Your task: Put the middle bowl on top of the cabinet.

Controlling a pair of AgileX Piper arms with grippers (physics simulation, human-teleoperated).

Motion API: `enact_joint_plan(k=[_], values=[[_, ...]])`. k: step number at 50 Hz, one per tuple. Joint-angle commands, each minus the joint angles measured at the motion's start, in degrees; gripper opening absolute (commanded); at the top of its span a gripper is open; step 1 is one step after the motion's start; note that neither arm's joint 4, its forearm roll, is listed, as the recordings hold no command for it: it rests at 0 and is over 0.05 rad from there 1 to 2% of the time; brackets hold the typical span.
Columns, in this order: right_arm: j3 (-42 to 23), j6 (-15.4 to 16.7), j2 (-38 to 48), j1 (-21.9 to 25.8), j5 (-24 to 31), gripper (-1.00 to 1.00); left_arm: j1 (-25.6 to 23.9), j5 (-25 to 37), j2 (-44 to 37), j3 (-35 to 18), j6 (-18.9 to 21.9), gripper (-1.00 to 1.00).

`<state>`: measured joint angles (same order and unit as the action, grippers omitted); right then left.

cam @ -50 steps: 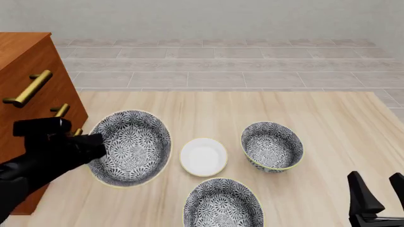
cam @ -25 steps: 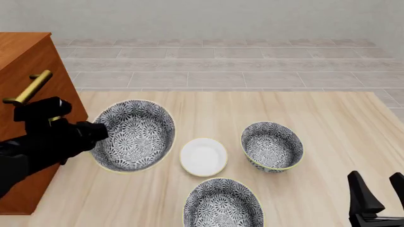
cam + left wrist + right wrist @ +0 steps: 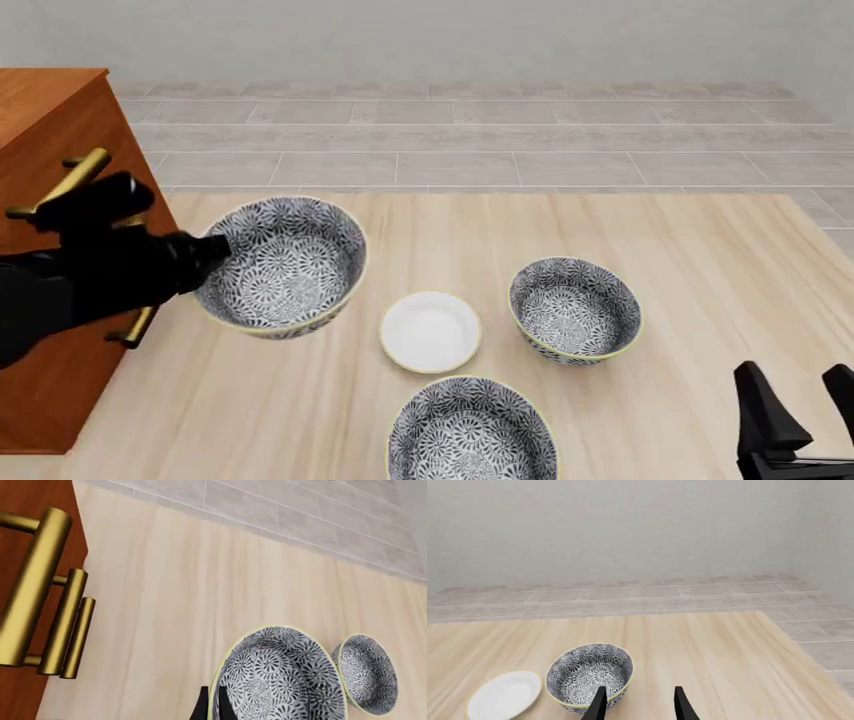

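Note:
The leftmost bowl (image 3: 283, 262), floral blue-grey with a pale yellow-green rim, hangs tilted above the table beside the cabinet (image 3: 54, 130). My left gripper (image 3: 211, 258) is shut on its left rim. In the left wrist view the fingers (image 3: 213, 707) pinch the bowl (image 3: 280, 675) at its rim, with the cabinet's brass handles (image 3: 33, 580) alongside. My right gripper (image 3: 801, 400) stands open low at the near right of the table; in its own view the gripper (image 3: 640, 705) holds nothing.
Two more floral bowls rest on the table, one at the right (image 3: 575, 308) and one at the near middle (image 3: 471, 432). A small white dish (image 3: 430, 331) lies between them. The cabinet's top is well above the table.
My left gripper has lifted the bowl off the table, upward and a little farther back, next to the cabinet front. The right arm has stayed still.

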<state>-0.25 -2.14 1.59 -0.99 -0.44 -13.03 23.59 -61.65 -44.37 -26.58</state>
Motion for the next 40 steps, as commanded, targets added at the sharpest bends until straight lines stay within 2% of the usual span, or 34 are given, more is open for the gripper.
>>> enact_joint_plan(k=[1, 8, 20, 26, 27, 29, 40], values=[[0.06, 0.01, -0.01, 0.01, 0.04, 1.00, 1.30, 1.83, -2.15, -3.01, -0.85, -1.00], [0.07, 0.03, 0.14, 0.18, -0.03, 1.00, 3.79, 2.98, -3.92, -4.75, -1.07, -1.00], [0.09, 0.08, 0.50, 0.16, -0.39, 1.00, 3.94, 5.38, -3.84, -6.34, -3.60, -1.00], [-0.04, 0.09, 0.47, 0.16, -0.25, 1.00, 4.25, 7.95, -2.92, -8.40, -3.63, -1.00], [0.09, 0.10, 0.27, 0.13, -0.18, 1.00, 3.16, 8.45, -2.67, -8.20, -5.26, -1.00], [0.12, 0.12, 0.18, 0.11, -0.12, 1.00, 4.61, 9.37, -2.90, -9.38, -4.08, -1.00], [0.01, 0.18, 0.34, 0.09, -0.25, 1.00, 5.86, 13.64, -2.25, -13.26, -4.05, -1.00]])
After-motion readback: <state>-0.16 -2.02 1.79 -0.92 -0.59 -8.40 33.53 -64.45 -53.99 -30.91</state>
